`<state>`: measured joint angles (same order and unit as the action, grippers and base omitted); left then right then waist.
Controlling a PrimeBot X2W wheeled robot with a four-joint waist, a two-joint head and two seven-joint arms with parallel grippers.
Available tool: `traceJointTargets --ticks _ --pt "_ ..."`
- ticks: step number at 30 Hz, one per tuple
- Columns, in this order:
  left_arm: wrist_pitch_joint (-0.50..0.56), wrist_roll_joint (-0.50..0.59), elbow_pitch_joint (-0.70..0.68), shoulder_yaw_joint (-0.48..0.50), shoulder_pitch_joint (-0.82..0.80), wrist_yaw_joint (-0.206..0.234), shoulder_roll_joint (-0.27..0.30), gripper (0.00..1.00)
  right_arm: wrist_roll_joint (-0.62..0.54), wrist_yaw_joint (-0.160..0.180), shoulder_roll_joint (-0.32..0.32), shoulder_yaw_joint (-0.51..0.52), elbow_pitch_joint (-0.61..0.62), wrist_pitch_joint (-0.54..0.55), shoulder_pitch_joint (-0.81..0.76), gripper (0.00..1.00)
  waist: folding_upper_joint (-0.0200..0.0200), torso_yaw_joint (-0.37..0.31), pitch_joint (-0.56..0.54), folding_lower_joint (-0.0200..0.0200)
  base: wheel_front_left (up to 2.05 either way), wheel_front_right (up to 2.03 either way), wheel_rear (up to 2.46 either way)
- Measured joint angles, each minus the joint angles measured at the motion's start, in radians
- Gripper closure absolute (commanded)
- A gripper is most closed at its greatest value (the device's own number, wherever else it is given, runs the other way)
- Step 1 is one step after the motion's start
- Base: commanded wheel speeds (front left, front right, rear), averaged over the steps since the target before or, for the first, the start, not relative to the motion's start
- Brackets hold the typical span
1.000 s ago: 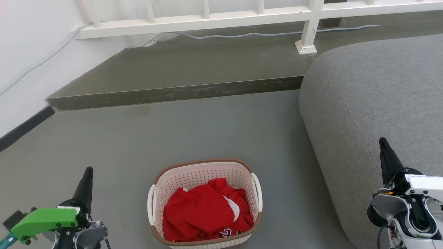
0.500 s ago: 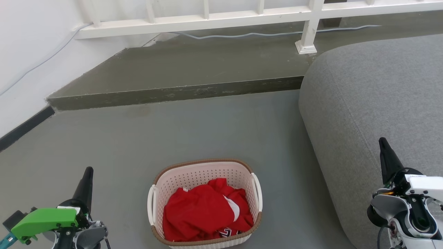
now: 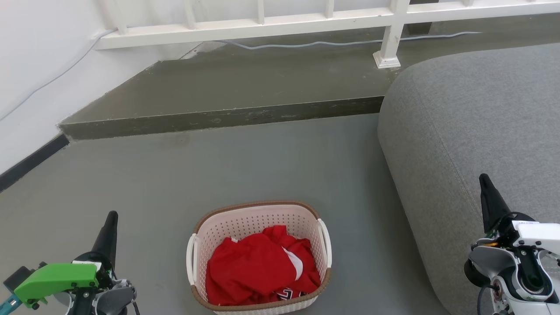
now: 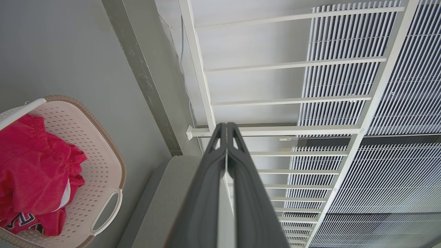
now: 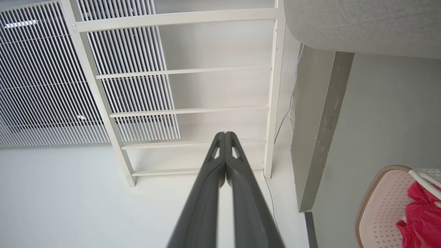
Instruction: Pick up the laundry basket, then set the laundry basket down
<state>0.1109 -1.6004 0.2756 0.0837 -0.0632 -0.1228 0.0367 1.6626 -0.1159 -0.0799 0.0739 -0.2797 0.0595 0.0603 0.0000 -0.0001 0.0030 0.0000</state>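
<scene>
Basket (image 3: 256, 204): sitting on the floor (image 3: 262, 162) between both grippers, touching neither; red clothes (image 3: 258, 267) lying inside.
Left gripper (image 3: 112, 215): hovering well left of the basket, fingers pressing together, gripping nothing.
Right gripper (image 3: 483, 177): hovering over the sofa (image 3: 472, 122) edge, fingers pressing together, gripping nothing.

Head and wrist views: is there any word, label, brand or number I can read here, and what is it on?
No text can be read whole.
Garment in the basket: dark, white-edged lettering at a fold, mostly hidden and unreadable; in the left wrist view one fragment may be a "Z", no more.
</scene>
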Motion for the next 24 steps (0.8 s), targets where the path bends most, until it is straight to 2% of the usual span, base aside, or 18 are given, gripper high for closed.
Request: traceJointTargets --ticks 24 --pt "0.000 0.000 0.000 0.000 0.000 0.000 0.000 1.00 -0.001 0.000 0.001 0.002 0.001 0.003 0.000 1.00 0.0000 0.000 0.000 0.0000 0.00 0.00 0.00"
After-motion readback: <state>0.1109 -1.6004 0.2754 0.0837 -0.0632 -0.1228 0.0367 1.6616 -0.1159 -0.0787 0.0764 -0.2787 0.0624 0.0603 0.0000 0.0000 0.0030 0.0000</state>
